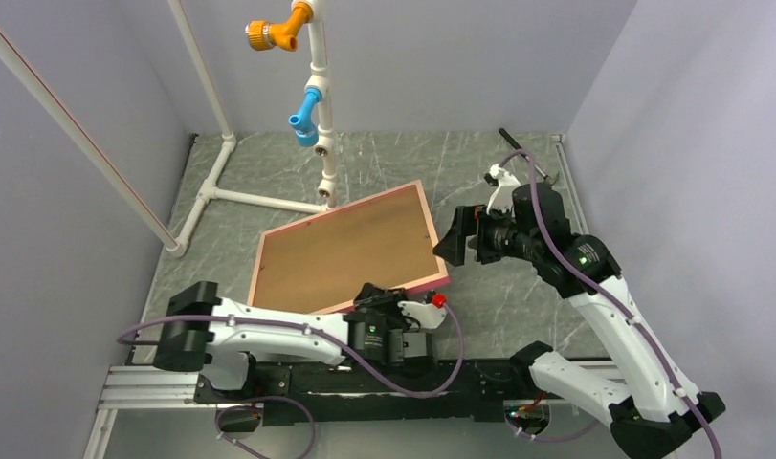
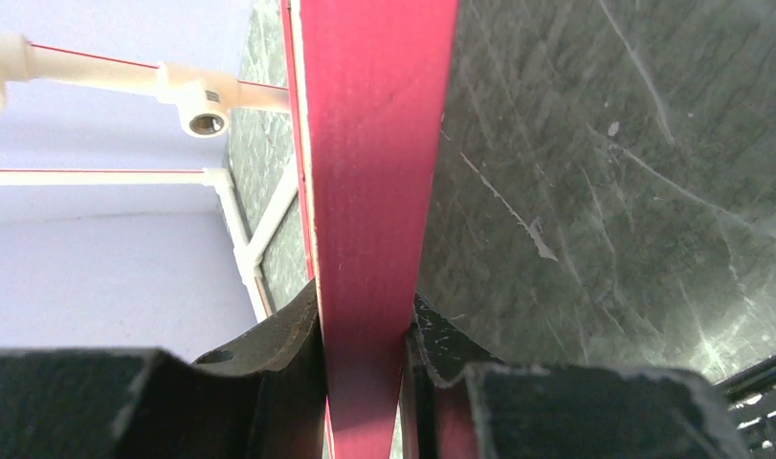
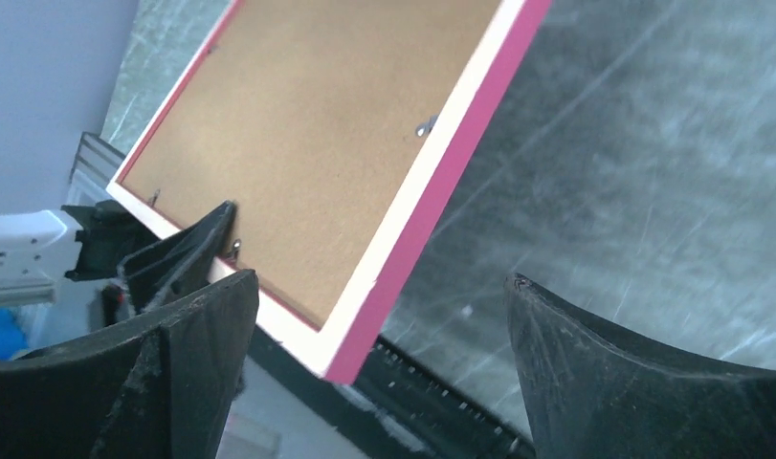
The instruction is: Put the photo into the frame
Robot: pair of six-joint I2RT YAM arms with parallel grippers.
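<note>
One frame [image 1: 434,232], and one brown backing panel [image 1: 345,253] set in it. Two arms: one left arm [image 1: 269,327], one right arm [image 1: 609,306]. Each carries one of its own, the left end effector [image 2: 365,335] and the right end effector [image 3: 376,306] — two in all. One white pipe stand [image 1: 319,105], with one orange fitting [image 1: 274,33] and one blue fitting [image 1: 305,113] on it. One surface [image 1: 518,306] under everything.

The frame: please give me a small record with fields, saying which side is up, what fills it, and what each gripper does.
frame: pale back side up, over the table, pink-red edge showing
backing panel: brown, sits inside the frame
photo: not visible in any view
left gripper: shut on the frame's near edge
right gripper: open, at the frame's right side, holding nothing
pipe stand: white, by the frame's far edge
</note>
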